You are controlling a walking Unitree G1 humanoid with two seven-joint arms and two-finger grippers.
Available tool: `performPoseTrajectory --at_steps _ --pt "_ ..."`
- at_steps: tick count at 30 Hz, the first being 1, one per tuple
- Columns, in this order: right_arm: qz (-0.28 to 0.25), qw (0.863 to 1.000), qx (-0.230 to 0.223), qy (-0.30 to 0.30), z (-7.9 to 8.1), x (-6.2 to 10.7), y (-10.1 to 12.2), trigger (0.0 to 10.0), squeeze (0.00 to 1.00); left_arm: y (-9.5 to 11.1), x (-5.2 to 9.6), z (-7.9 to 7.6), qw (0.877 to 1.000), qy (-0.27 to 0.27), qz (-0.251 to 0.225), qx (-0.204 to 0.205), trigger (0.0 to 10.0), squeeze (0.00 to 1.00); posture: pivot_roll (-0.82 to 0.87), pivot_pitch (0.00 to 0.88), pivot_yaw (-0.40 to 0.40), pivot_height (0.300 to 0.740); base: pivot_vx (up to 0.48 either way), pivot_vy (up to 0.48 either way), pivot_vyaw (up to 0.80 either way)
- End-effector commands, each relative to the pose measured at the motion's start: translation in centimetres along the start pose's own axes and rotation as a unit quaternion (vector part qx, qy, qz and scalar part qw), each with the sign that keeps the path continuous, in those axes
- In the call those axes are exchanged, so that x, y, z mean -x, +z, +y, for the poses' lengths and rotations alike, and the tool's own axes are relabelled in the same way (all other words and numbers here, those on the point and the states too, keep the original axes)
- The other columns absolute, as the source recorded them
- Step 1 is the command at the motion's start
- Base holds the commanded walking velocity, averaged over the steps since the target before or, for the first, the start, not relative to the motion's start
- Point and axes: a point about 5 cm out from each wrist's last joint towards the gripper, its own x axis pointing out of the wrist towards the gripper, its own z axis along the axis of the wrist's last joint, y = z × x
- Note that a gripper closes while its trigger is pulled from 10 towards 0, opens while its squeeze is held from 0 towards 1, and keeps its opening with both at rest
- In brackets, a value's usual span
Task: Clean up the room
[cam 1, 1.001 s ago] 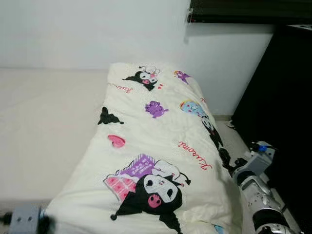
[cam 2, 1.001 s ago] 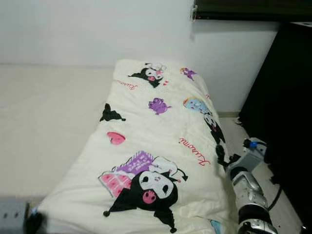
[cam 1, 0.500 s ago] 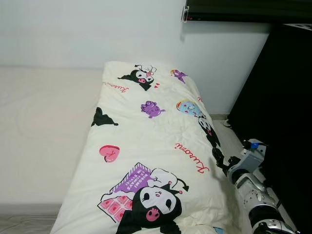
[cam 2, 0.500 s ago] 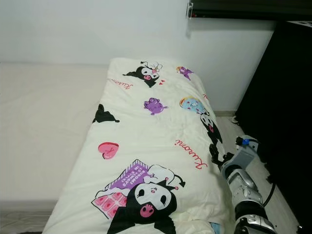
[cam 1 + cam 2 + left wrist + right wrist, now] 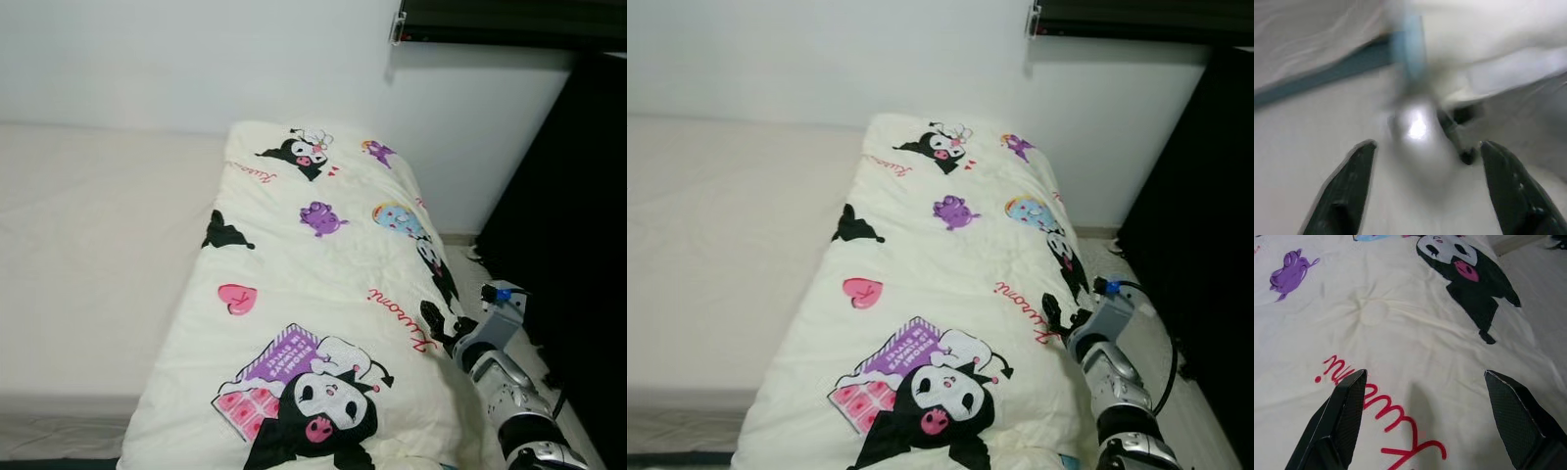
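Left eye view: a cream quilt [image 5: 323, 294] printed with cartoon figures lies spread lengthwise over the right half of a bed [image 5: 88, 245], running from the white wall [image 5: 196, 59] down toward the camera. Its prints include a black-hooded character with a pink-and-purple box near the foot, a pink heart, a small purple figure, red script lettering and another black-hooded character at the head end. The right edge of the quilt hangs over the bed's side. The bare mattress beside it is plain off-white. The silver right arm reaches in from the lower right, its right gripper [image 5: 443, 328] above the quilt's top beside the red lettering. A dark cabinet [image 5: 578, 245] stands to the right.

Right eye view: the same scene, with the right arm's black fingers above the quilt's top.

Left wrist view: blurred; the left gripper [image 5: 1427, 181] has its two black fingers spread wide with nothing between them, above a pale floor, white fabric and a blue-grey strip [image 5: 1342, 68].

Right wrist view: the right gripper's fingers stand wide apart, holding nothing, just above the quilt's red script and a black-hooded character.
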Motion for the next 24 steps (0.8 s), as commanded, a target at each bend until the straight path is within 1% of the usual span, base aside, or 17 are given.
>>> performPoseTrajectory --at_steps 1,2,4,5,6,7,8,9,10,11,12,13,15,16,18,20,24 --pt "-0.006 1.0 -0.009 0.006 0.1 0.0 0.1 10.0 0.0 3.6 0.3 -0.9 0.993 -0.078 -0.089 0.012 10.0 1.0 0.19 0.063 -0.099 0.575 0.0 0.0 0.0" --pt "-0.01 1.0 -0.011 0.011 0.2 -0.1 0.2 10.0 0.0 5.7 0.8 -1.5 0.981 -0.119 -0.148 0.037 10.0 1.0 0.19 0.063 -0.099 0.575 0.0 0.0 0.0" --pt "-0.01 1.0 -0.011 0.011 0.2 -0.1 0.2 10.0 0.0 5.7 0.8 -1.5 0.981 -0.119 -0.148 0.037 10.0 1.0 0.19 0.063 -0.099 0.575 0.0 0.0 0.0" --pt "-0.023 0.999 -0.01 0.025 0.6 -0.1 0.4 10.0 0.95 9.4 1.3 -2.1 0.952 -0.164 -0.249 0.076 10.0 0.0 0.18 0.055 -0.094 0.575 0.0 0.0 0.0" --pt "-0.032 0.999 -0.011 0.031 0.9 -0.2 0.6 10.0 1.0 12.1 1.7 -2.5 0.92 -0.196 -0.324 0.101 10.0 0.0 0.18 0.055 -0.094 0.575 0.0 0.0 0.0" --pt "-0.029 0.999 -0.012 0.039 1.3 -0.3 0.5 10.0 1.0 14.3 1.2 -2.0 0.895 -0.177 -0.388 0.132 10.0 0.0 0.16 0.046 -0.092 0.575 0.0 0.0 0.0" --pt "-0.029 0.999 -0.012 0.039 1.3 -0.3 0.5 10.0 1.0 14.3 1.2 -2.0 0.895 -0.177 -0.388 0.132 10.0 0.0 0.16 0.046 -0.092 0.575 0.0 0.0 0.0" --pt "-0.024 0.999 -0.011 0.035 1.3 -0.3 0.4 10.0 0.83 16.2 -1.2 -0.5 0.868 -0.102 -0.436 0.213 10.0 0.0 0.15 0.044 -0.091 0.575 0.0 0.0 0.0" --pt "-0.024 0.999 -0.011 0.035 1.3 -0.3 0.4 10.0 0.83 16.2 -1.2 -0.5 0.868 -0.102 -0.436 0.213 10.0 0.0 0.15 0.044 -0.091 0.575 0.0 0.0 0.0" --pt "-0.023 0.999 -0.01 0.033 1.3 -0.3 0.3 10.0 0.83 16.4 -1.8 -0.2 0.865 -0.087 -0.437 0.232 10.0 0.0 0.15 0.044 -0.091 0.575 0.0 0.0 0.0" --pt "-0.024 0.999 -0.023 0.041 1.3 -0.3 0.2 10.0 0.0 16.2 -3.0 0.3 0.863 -0.057 -0.429 0.26 10.0 0.0 0.15 0.039 -0.1 0.58 0.0 0.0 0.0" --pt "-0.024 0.999 -0.023 0.041 1.3 -0.3 0.2 10.0 0.0 16.2 -3.0 0.3 0.863 -0.057 -0.429 0.26 10.0 0.0 0.15 0.039 -0.1 0.58 0.0 0.0 0.0" --pt "-0.023 0.997 -0.029 0.068 2.0 -0.3 -0.4 10.0 0.0 15.2 -6.1 0.9 0.866 -0.006 -0.391 0.311 10.0 0.0 0.15 0.034 -0.105 0.59 -0.39 0.0 0.0" --pt "-0.023 0.996 -0.031 0.079 2.4 -0.3 -0.6 10.0 0.0 15.0 -7.3 0.6 0.866 -0.005 -0.379 0.325 10.0 0.0 0.14 0.032 -0.105 0.595 -0.48 0.0 0.0" --pt "-0.023 0.996 -0.032 0.086 2.8 -0.3 -0.7 10.0 0.0 15.1 -8.0 0.1 0.865 -0.018 -0.374 0.334 10.0 0.0 0.14 0.025 -0.109 0.605 -0.48 0.0 0.0" --pt "-0.024 0.995 -0.031 0.093 3.1 -0.5 -0.6 10.0 0.0 15.2 -9.0 -0.1 0.861 -0.019 -0.378 0.341 10.0 0.0 0.13 0.015 -0.114 0.615 0.0 0.0 0.0" --pt "-0.026 0.994 -0.027 0.102 3.4 -0.6 -0.4 10.0 0.0 15.0 -10.2 -0.2 0.86 -0.018 -0.368 0.352 10.0 0.0 0.12 0.008 -0.115 0.63 0.0 0.0 0.0"
